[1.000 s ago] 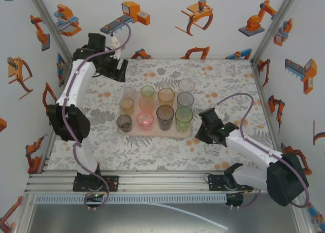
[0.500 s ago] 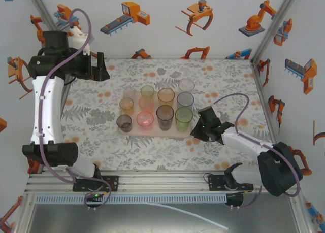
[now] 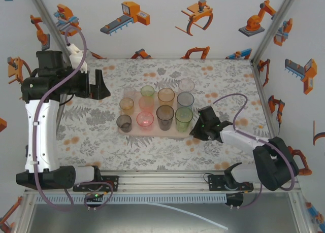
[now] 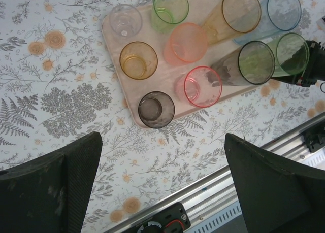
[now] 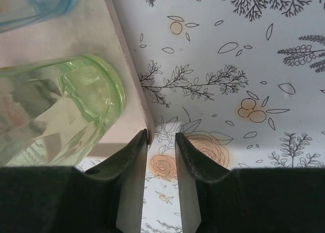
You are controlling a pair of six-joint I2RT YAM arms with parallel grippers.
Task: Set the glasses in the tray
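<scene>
Several tinted glasses stand upright on the pale pink tray (image 3: 152, 133), among them a tall green one (image 3: 184, 117), a smoky one (image 3: 165, 116) and a short grey one (image 3: 124, 123). My left gripper (image 3: 101, 86) hangs high over the table's left side, open and holding nothing. From its wrist I look down on the tray (image 4: 114, 65) and the glasses between my wide-spread fingers (image 4: 51, 187). My right gripper (image 3: 194, 133) is low at the tray's front right corner. Its jaws (image 5: 161, 137) stand a narrow gap apart over bare cloth. The left finger touches the tray's rim (image 5: 109, 45) beside the green glass (image 5: 61, 106).
A floral cloth (image 3: 228, 86) covers the table inside white walls with robot pictures. An aluminium rail (image 3: 162, 179) runs along the near edge and shows below my left gripper (image 4: 228, 177). A blue glass (image 5: 35, 4) stands behind the green one.
My left arm has swung up and away from the table's back left toward the left wall, its gripper staying open. My right gripper has edged slightly left toward the tray's corner.
</scene>
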